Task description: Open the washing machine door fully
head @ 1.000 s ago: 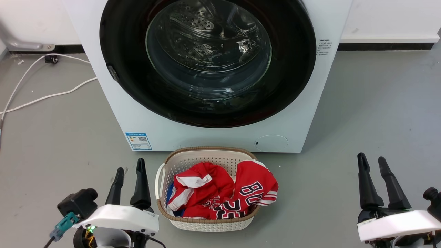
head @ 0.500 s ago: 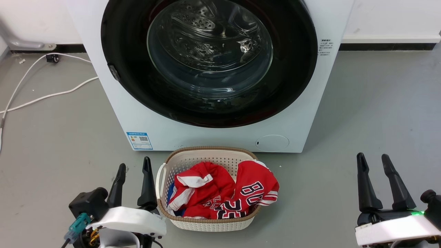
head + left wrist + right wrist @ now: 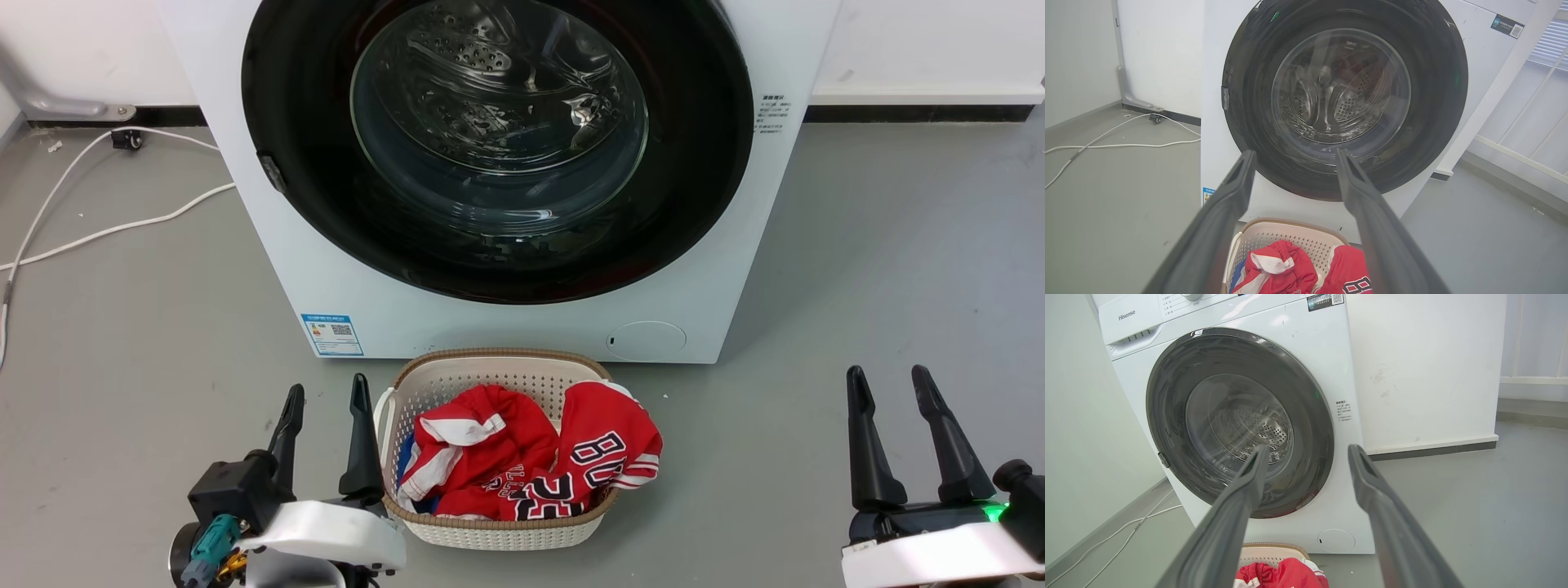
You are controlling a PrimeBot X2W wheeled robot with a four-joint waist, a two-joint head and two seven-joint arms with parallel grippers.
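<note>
The washing machine door (image 3: 498,147) sits shut, flush in the front of the washing machine (image 3: 457,327), ahead of and above both your hands. The small grey tab (image 3: 269,171) on its left rim looks like the pull side, so the hinge is likely on the right. Your left hand (image 3: 326,385), fingers spread and empty, is nearer that tab, just beside the laundry basket (image 3: 490,531). Your right hand (image 3: 887,371), also spread and empty, is well apart from it.

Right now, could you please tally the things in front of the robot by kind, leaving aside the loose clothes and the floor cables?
washing machine: 1
washing machine door, shut: 1
laundry basket: 1
grippers: 2, the left gripper and the right gripper, both open
Total: 5
</note>
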